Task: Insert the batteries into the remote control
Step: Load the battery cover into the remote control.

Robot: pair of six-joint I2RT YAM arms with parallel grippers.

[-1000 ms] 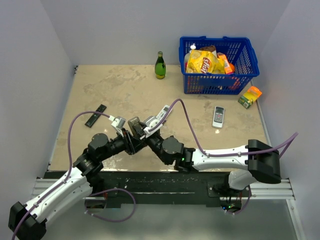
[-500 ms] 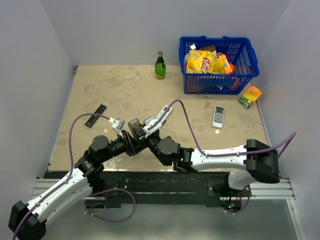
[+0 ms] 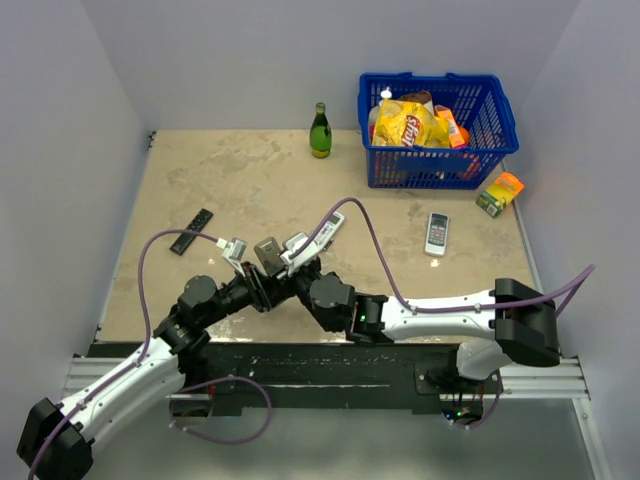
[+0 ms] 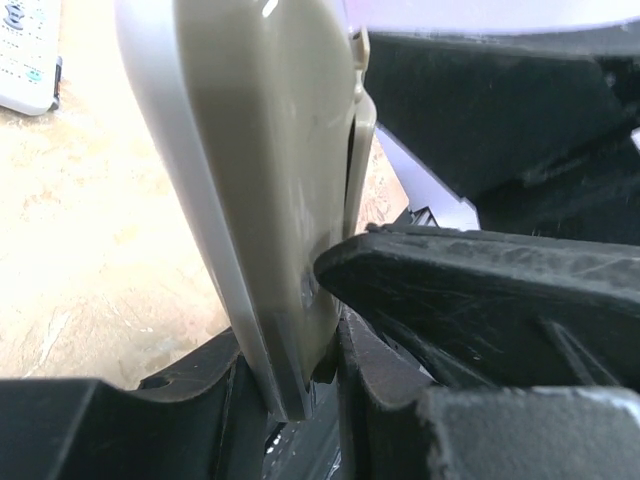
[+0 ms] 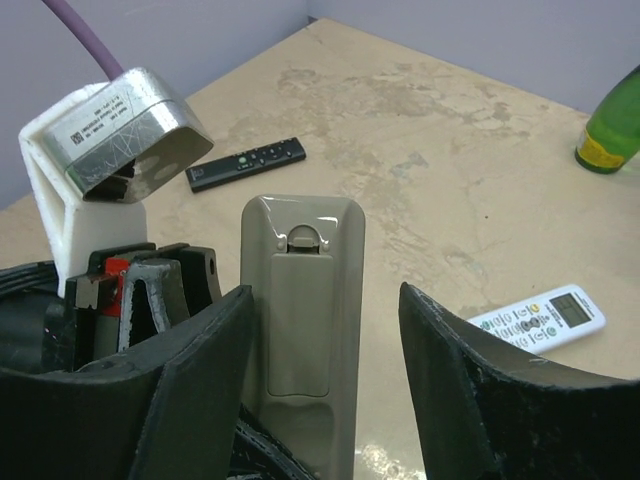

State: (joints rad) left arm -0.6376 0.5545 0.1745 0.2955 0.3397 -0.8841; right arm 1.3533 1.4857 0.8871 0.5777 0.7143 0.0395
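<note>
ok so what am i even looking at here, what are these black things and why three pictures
Two robot arms bolted to a table edge. The wide picture looks down from above; the other two come from a camera on each wrist. The left arm has its jaws clamped on a beige-backed remote, held roughly upright. The right arm has its jaws open either side of it. On the table: a black remote, two white remotes, a green bottle, a blue basket of snacks.

Items counted in view:
- one beige-backed plastic remote control [image 5: 300, 300]
- two white rectangular button remotes [image 3: 437, 233]
- one long flat black remote [image 3: 191, 231]
- one green glass bottle [image 3: 320, 131]
- one blue plastic basket [image 3: 440, 165]
- one small orange-and-green carton [image 3: 499, 193]
- snack packets [image 3: 408, 125] in the basket, number indeterminable
</note>
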